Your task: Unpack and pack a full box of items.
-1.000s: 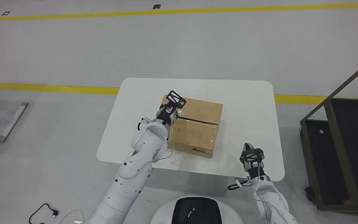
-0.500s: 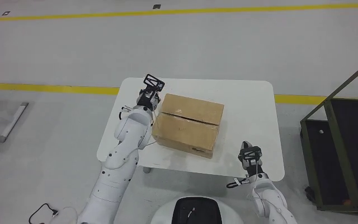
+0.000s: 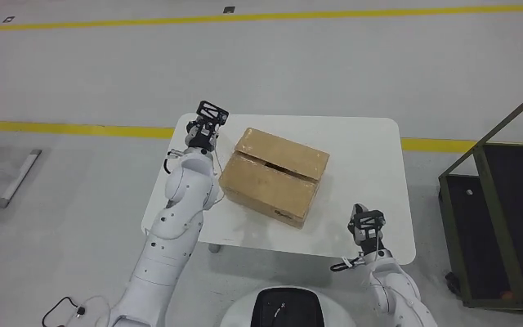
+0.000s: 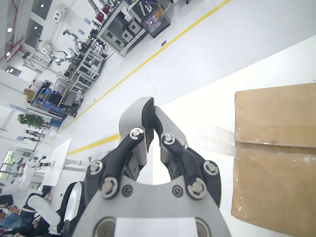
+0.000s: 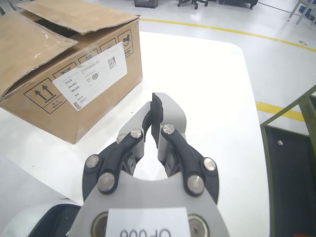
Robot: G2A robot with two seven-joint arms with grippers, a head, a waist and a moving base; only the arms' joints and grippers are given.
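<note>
A brown cardboard box (image 3: 274, 176) lies skewed in the middle of the white table (image 3: 359, 155), its two top flaps slightly ajar along the seam. My left gripper (image 3: 211, 114) is off the box's far left corner, near the table's far left edge. It (image 4: 153, 104) is shut on a strip of clear tape (image 4: 217, 140) that runs back to the seam of the box (image 4: 274, 144). My right gripper (image 3: 368, 221) hovers over the table's near right corner. It (image 5: 155, 99) is shut on nothing, and the labelled side of the box (image 5: 61, 57) stands well beyond its tips.
Bare tabletop lies to the right of the box and in front of it. A dark green metal rack (image 3: 490, 221) stands on the floor to the right of the table. Yellow floor lines run behind the table.
My left gripper has moved from the box's top seam out past its far left corner, pulling the tape along. The box has turned and shifted left, and its flaps have gapped. The right arm barely moved.
</note>
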